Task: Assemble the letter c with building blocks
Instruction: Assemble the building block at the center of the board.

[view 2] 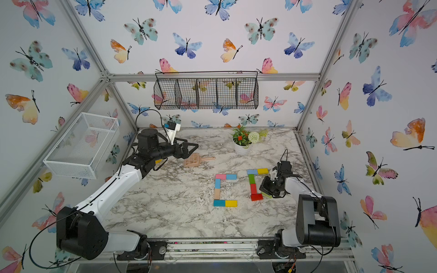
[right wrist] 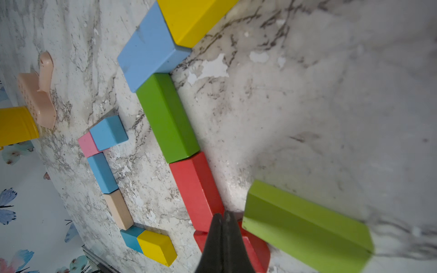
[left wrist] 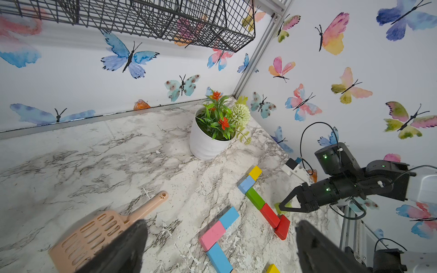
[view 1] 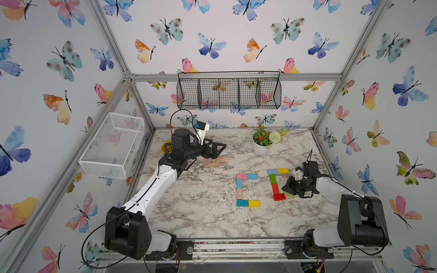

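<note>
Tabletop point(view 1: 201, 212): R jaws closed, L jaws wide

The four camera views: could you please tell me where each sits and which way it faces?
Top views: high at the front, looking down toward the back wall; left gripper and right gripper show.
Left wrist: over the table, facing plant pot and right gripper; own open fingers show.
Right wrist: close above the building blocks; own shut fingertips show.
Shared: all show the blocks.
</note>
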You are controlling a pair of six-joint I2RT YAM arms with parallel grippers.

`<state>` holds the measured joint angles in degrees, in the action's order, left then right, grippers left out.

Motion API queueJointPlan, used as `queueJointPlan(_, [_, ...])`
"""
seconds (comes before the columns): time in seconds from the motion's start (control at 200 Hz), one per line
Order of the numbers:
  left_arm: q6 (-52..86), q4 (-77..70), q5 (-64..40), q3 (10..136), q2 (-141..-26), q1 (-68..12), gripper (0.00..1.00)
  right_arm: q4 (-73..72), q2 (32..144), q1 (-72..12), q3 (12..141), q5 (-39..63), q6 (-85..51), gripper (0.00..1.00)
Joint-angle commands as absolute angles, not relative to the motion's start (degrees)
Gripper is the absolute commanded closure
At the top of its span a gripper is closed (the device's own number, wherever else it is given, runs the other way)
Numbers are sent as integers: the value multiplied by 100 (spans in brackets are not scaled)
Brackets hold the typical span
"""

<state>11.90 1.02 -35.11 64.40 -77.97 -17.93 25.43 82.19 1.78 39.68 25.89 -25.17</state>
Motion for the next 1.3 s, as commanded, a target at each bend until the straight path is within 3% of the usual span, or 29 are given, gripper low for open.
queueJointPlan(0.0, [1228,-61,-3674,6487,-7756,-1739,2,2790,8296,146,3981,2375,-2406,97])
queueJointPlan(0.491, [1248,-88,-3720,6478,-7741,-1723,2,3264,8157,149,4282,1811,-2262,97])
queueJointPlan(0.826, [1281,-111,-3739,6469,-7716,-1670,2,2712,8041,31,4285,2841,-2586,96])
queueJointPlan(1.296, [1310,-146,-3755,6451,-7734,-1669,2,2553,8666,26,4202,2514,-2436,91])
